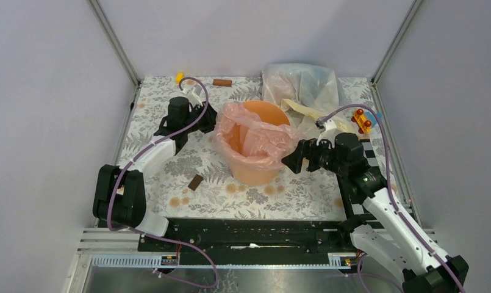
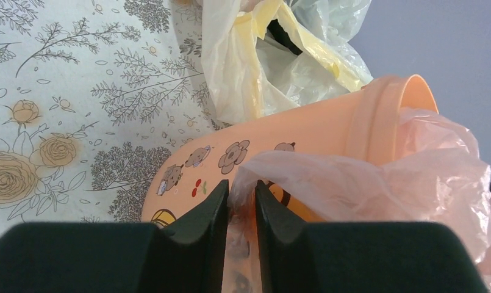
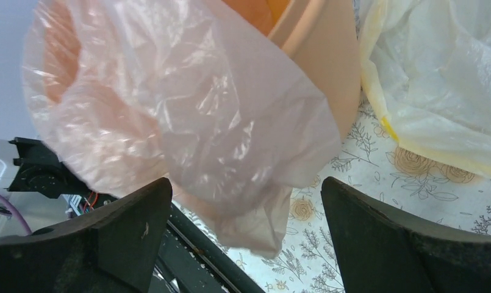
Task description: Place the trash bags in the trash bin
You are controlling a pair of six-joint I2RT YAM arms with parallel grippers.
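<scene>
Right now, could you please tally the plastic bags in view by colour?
Thin translucent pale-pink plastic film bag: 1
Cream-yellow plastic bag: 1
Clear whitish plastic bag: 1
Total: 3

From the right wrist, the trash bag (image 3: 188, 116) veils most of the trash bin (image 3: 331, 73), whose rim runs off the top edge. From the left wrist, the bin's side lies behind the fingers (image 2: 200, 226) of the left gripper (image 2: 241, 190) (film pinched between them). The brown piece (image 1: 196, 182) is too small to identify
</scene>
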